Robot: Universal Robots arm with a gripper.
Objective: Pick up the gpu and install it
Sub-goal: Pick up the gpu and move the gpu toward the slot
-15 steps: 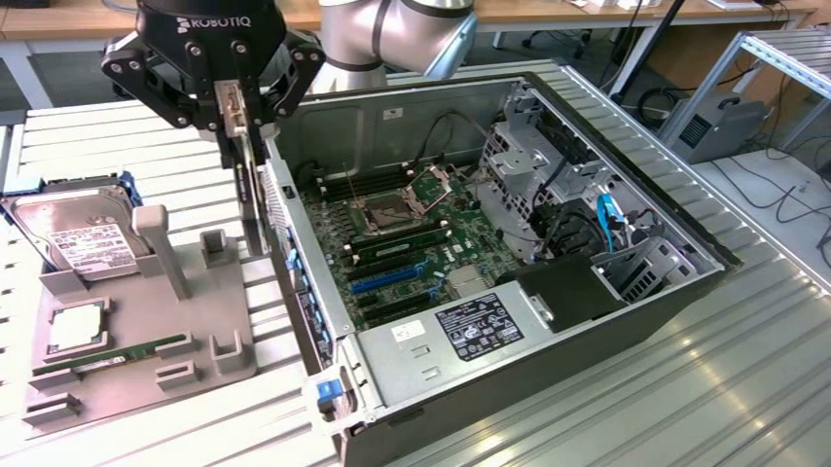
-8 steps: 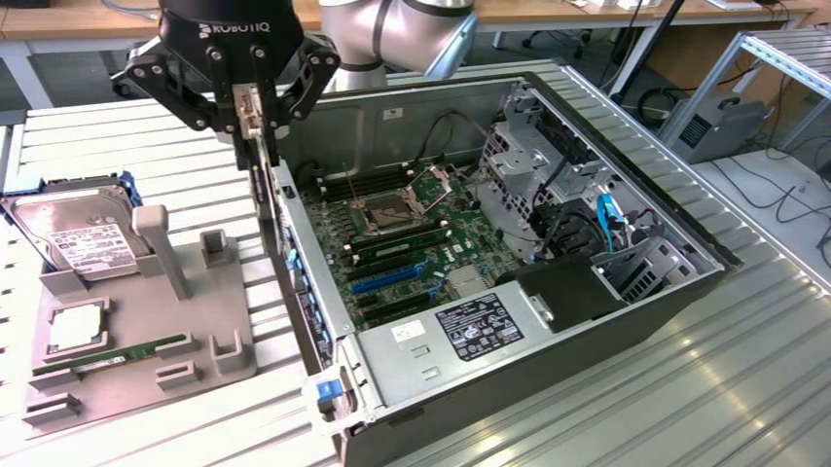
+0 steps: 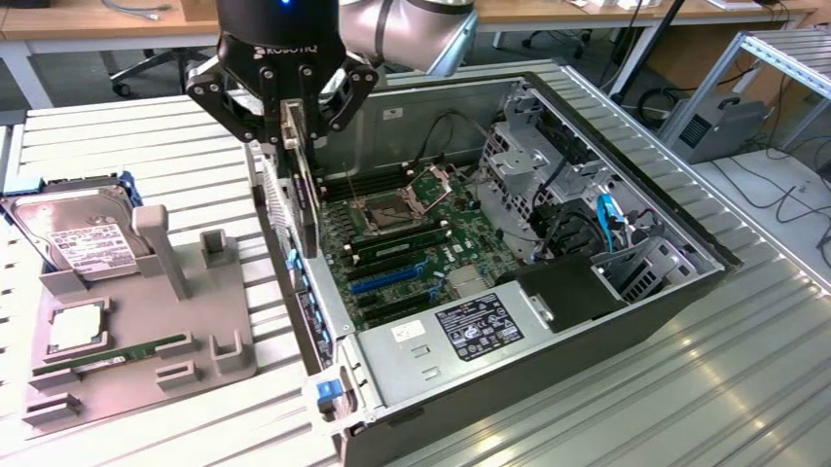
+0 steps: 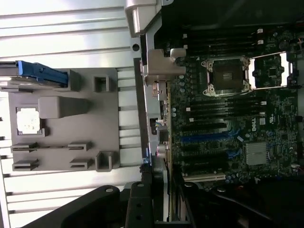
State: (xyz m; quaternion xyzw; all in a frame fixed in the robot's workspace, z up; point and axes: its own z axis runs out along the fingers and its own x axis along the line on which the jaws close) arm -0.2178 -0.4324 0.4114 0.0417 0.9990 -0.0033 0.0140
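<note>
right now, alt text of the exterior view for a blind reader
The gripper holds the gpu on edge, hanging down over the open computer case near its wall on the exterior view's left. A gray parts holder and a hard drive lie beside it.

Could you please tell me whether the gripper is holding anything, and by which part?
The gripper holds the gpu by its top edge; the card hangs upright over the computer case.

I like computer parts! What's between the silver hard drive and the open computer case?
In the exterior view, a grey plastic holder tray with posts sits between the silver hard drive and black metal case.
</note>
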